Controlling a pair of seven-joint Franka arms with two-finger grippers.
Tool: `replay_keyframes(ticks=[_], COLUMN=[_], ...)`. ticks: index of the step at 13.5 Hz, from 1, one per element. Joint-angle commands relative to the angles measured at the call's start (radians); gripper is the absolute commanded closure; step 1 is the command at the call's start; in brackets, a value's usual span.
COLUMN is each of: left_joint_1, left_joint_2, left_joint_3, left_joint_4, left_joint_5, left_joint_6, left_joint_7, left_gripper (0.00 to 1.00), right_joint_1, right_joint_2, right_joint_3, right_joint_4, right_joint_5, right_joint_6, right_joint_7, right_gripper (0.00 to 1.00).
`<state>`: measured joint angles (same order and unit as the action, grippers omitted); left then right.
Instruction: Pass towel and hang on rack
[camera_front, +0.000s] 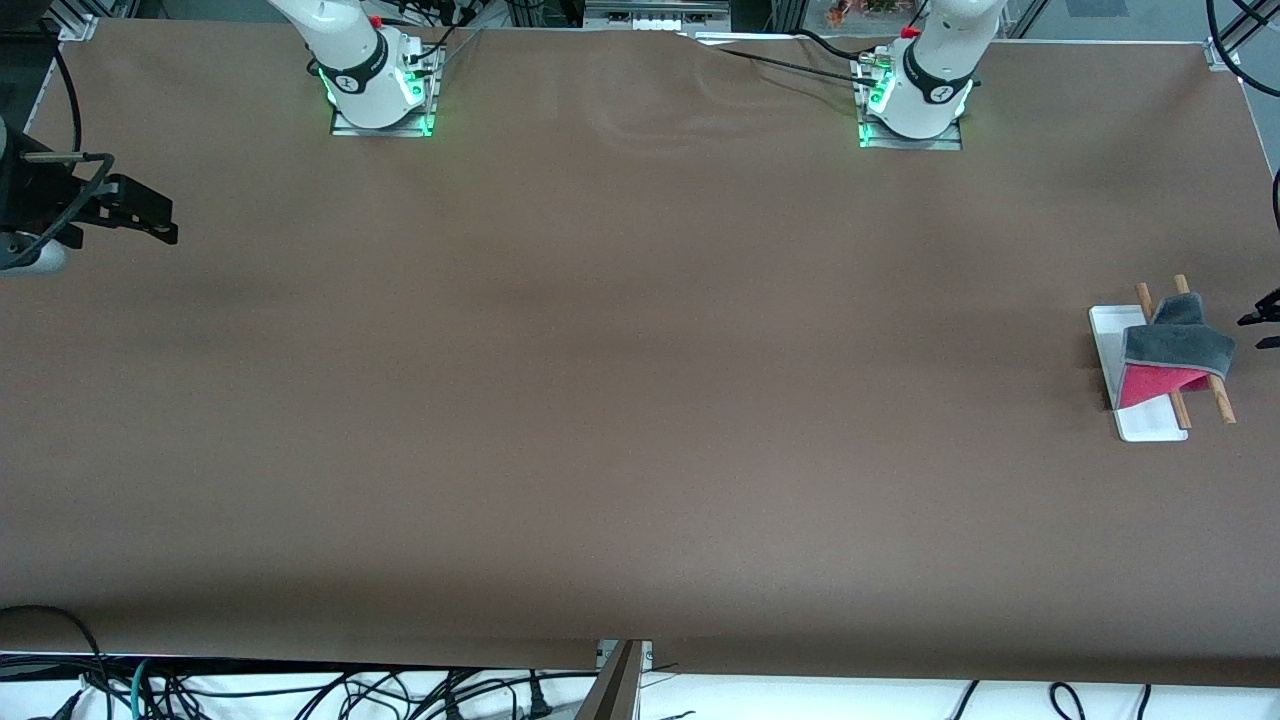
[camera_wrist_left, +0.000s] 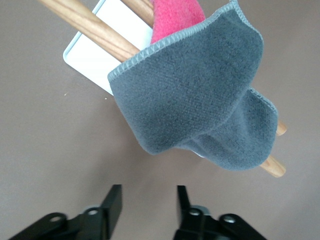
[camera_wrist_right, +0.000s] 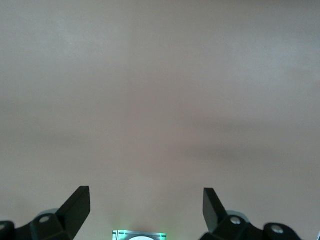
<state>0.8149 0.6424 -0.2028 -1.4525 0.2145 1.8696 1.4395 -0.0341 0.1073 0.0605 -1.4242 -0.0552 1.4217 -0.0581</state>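
Note:
The dark grey towel (camera_front: 1178, 340) hangs draped over the two wooden rods (camera_front: 1222, 402) of the rack, whose white base (camera_front: 1108, 330) stands at the left arm's end of the table. Its pinkish-red reverse (camera_front: 1150, 383) shows on the side nearer the front camera. My left gripper (camera_front: 1255, 330) is open and empty just beside the towel, clear of it. In the left wrist view the towel (camera_wrist_left: 200, 95) covers the rods (camera_wrist_left: 90, 27) above the open gripper (camera_wrist_left: 147, 197). My right gripper (camera_front: 150, 215) is open and empty, and it waits over the right arm's end of the table (camera_wrist_right: 146, 200).
The brown table (camera_front: 640, 380) stretches between the two arm bases (camera_front: 380, 95) (camera_front: 910, 110). Cables lie below the table's front edge (camera_front: 300, 690).

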Motion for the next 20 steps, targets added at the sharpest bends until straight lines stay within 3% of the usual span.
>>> replay_keyframes(ticks=[1, 5, 9, 12, 16, 18, 20], left_joint_1=[0.001, -0.008, -0.103, -0.146, -0.148, -0.152, -0.256], left_joint_2=[0.013, -0.047, -0.220, -0.270, -0.285, -0.328, -0.383], left_joint_3=[-0.007, -0.021, -0.064, -0.202, -0.400, -0.461, -0.442], left_joint_4=[0.058, 0.127, 0.130, 0.132, 0.132, 0.118, 0.090], left_joint_5=[0.009, 0.019, 0.006, 0.003, -0.023, -0.023, -0.023], left_joint_6=[-0.009, -0.068, -0.300, -0.435, -0.509, -0.515, -0.523], left_joint_7=[0.012, 0.007, -0.150, -0.397, -0.710, -0.848, -0.998], left_gripper=[0.00, 0.00, 0.00, 0.00, 0.00, 0.00, 0.00], right_joint_1=[-0.010, -0.009, -0.004, -0.004, -0.006, -0.004, -0.004], right_joint_2=[-0.015, -0.009, -0.008, -0.006, 0.002, 0.002, 0.000], right_joint_3=[-0.011, -0.010, -0.007, -0.005, -0.008, -0.007, -0.005], right_joint_4=[-0.018, -0.016, -0.015, -0.013, -0.009, -0.009, -0.009], right_joint_5=[0.012, 0.012, 0.014, 0.014, 0.014, 0.014, 0.015], right_joint_6=[-0.006, -0.003, -0.001, -0.001, -0.003, -0.001, -0.003], right_joint_7=[-0.025, -0.025, -0.023, -0.023, -0.025, -0.025, -0.023], right_gripper=[0.00, 0.00, 0.00, 0.00, 0.00, 0.00, 0.00])
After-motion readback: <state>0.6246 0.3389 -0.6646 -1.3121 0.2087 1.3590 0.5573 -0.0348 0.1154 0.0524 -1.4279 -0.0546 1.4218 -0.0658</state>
